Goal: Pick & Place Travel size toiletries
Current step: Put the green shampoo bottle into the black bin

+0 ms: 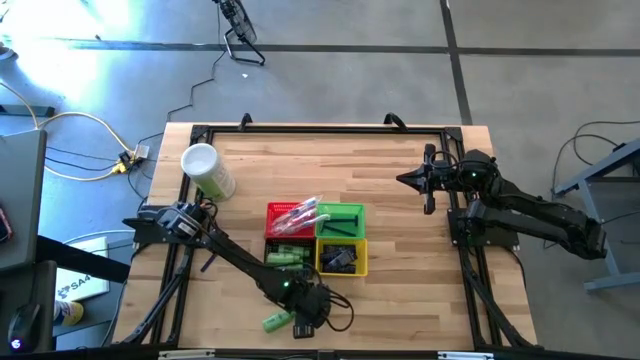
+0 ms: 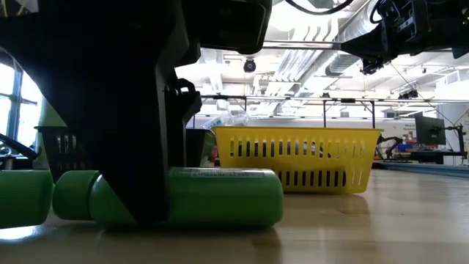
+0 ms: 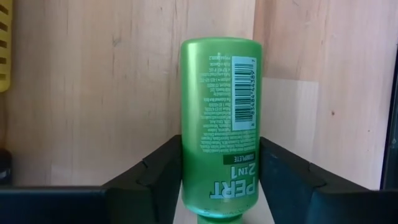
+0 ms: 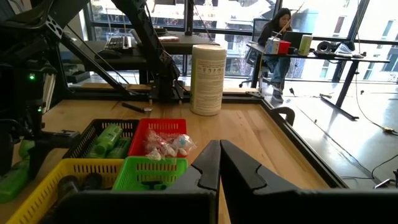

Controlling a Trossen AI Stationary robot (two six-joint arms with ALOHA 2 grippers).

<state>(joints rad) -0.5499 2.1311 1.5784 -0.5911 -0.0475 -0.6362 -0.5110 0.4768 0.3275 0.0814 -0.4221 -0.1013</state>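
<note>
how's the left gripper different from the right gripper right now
The left gripper is low over the table's near edge, its fingers on either side of a lying green bottle. The right gripper is shut, empty, parked near the far right. Both are dark two-finger grippers.

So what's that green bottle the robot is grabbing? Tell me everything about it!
The green bottle is a small, shiny plastic shampoo bottle with a rounded end. It has white writing saying PERT 2 IN 1 and a white barcode patch. It lies on its side on the wooden table, near the front edge. The left pincer sits around it, one dark finger on each side. Another green bottle lies just beside it.
</note>
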